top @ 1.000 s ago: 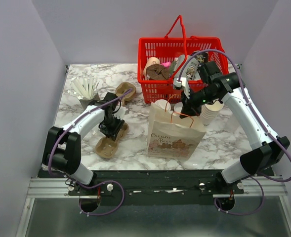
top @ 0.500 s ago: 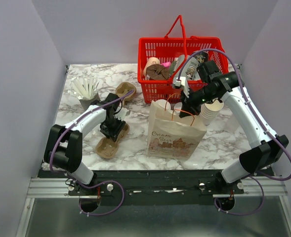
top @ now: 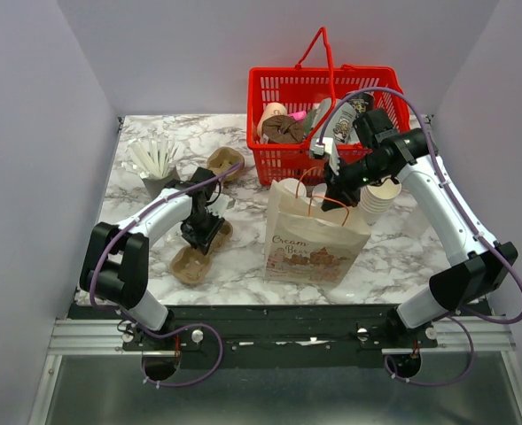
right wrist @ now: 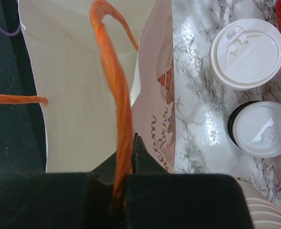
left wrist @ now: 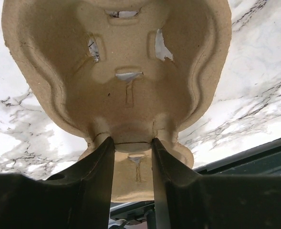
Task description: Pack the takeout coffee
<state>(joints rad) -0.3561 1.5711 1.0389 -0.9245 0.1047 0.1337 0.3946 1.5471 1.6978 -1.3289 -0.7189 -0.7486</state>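
Note:
The takeout coffee (right wrist: 247, 46), a white lidded cup, stands on the marble behind the paper bag (top: 314, 241), also visible from above (top: 289, 188). My right gripper (right wrist: 130, 138) is shut on the bag's orange handle (right wrist: 112, 71) and holds it up over the open bag mouth (top: 334, 193). My left gripper (left wrist: 133, 140) is at the table's left (top: 198, 232). Its jaws press both sides of the narrow waist of a brown pulp cup carrier (left wrist: 126, 62) lying on the marble.
A second white lid with a dark ring under it (right wrist: 262, 129) sits beside the coffee. A stack of lidless cups (top: 380, 199) stands right of the bag. A red basket (top: 269, 84) is at the back, with another pulp carrier (top: 225, 162) and a holder of stirrers (top: 157, 164) at back left.
The left jaws closed in on the carrier's waist. The right arm and the bag have not moved.

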